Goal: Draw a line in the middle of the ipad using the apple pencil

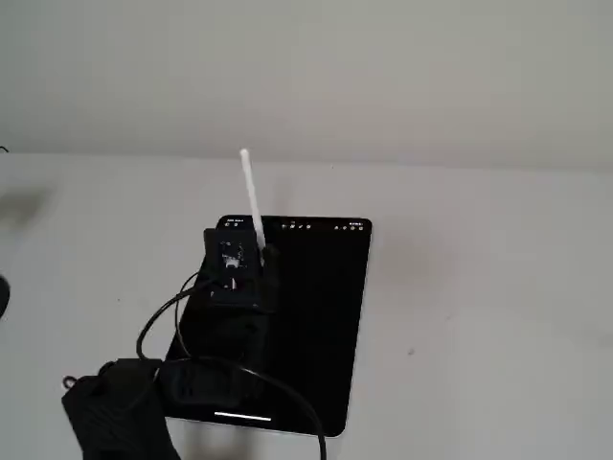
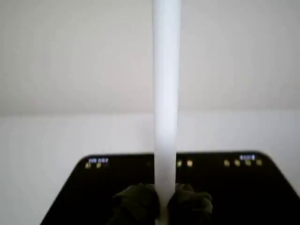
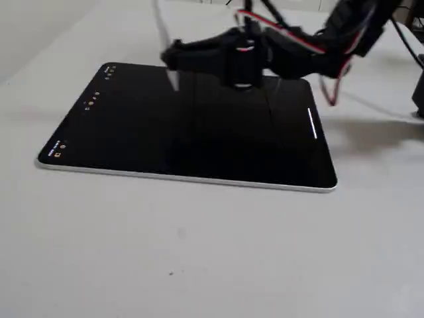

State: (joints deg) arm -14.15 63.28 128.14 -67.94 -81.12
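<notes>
The iPad (image 1: 326, 316) lies flat on the white table with a dark screen; it also shows in the wrist view (image 2: 70, 197) and in a fixed view (image 3: 165, 132). The white Apple Pencil (image 1: 253, 196) stands nearly upright in my gripper (image 1: 259, 257), which is shut on it over the far left part of the screen. In the wrist view the pencil (image 2: 166, 103) rises between the two dark fingers (image 2: 136, 204) of the gripper (image 2: 164, 207). In a fixed view the gripper (image 3: 171, 58) holds the pencil (image 3: 171, 78) with its tip at or just above the glass; I cannot tell if it touches.
The arm's black body and cables (image 1: 192, 374) cover the iPad's near left part. A short white bar (image 3: 312, 124) glows near one short edge of the screen, and small icons (image 1: 326, 226) near the opposite edge. The white table (image 1: 479, 335) surrounds the iPad.
</notes>
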